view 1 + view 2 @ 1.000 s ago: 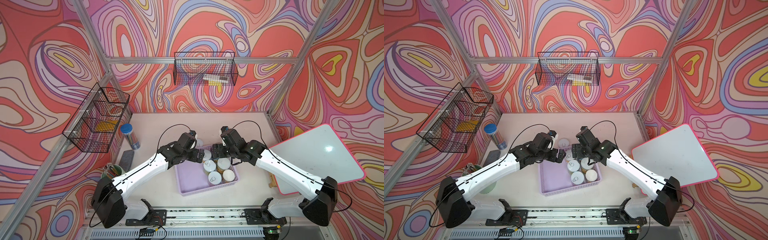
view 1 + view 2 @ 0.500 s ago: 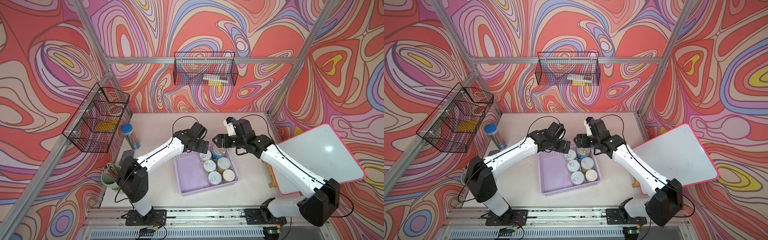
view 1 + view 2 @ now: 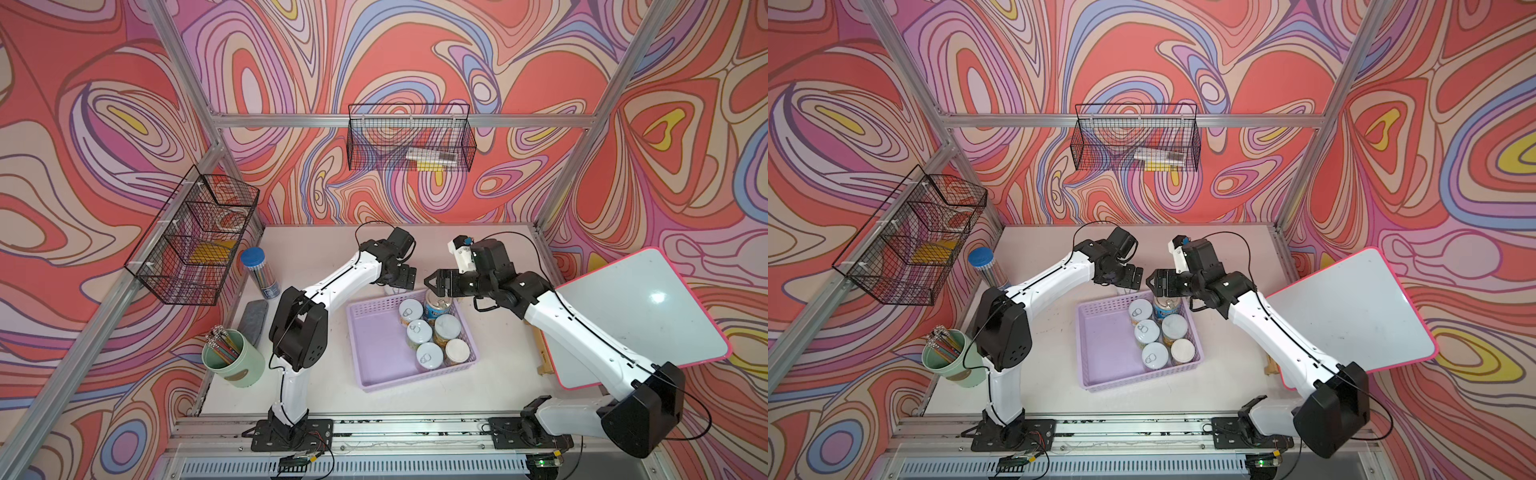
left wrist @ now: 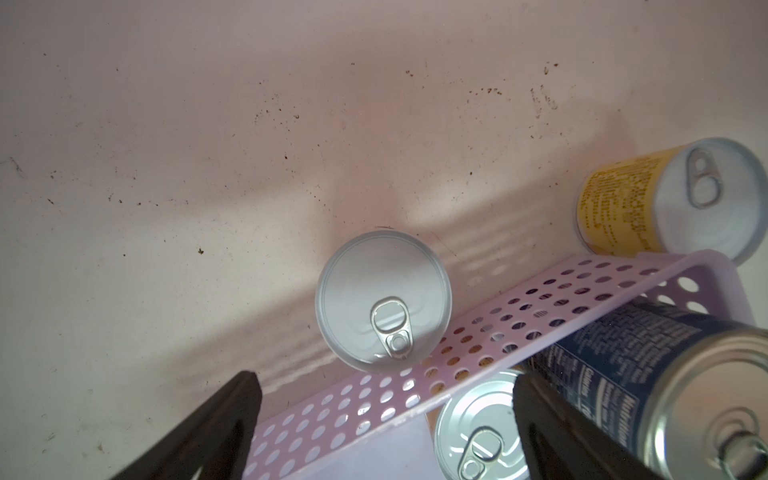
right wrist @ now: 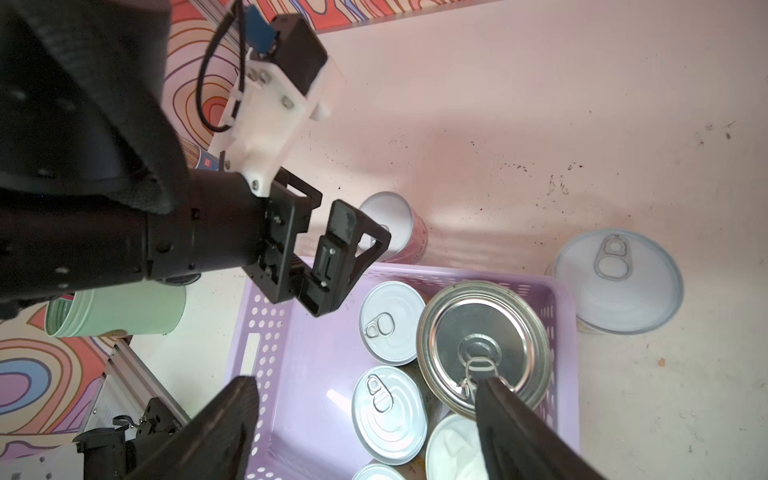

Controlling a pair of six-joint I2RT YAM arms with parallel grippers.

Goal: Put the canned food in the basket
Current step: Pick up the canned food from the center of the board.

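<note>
Eight tins on show, every one upright, long axis vertical, lid facing up. Six stand in the lilac basket, crowded along its right side: five small tins plus the one blue-labelled tin in the far right corner. Two more small ones stand on the surface just beyond the far wall, a pink-labelled tin and a yellow-labelled tin. Only the wrist views show those two plainly, since in both top views the arms hang over that spot. Now the left fingers: spread wide, holding nothing, above the far wall beside the pink-labelled tin. And the right fingers: parted too, nothing between them, one tip over the blue-labelled tin's lid.
</note>
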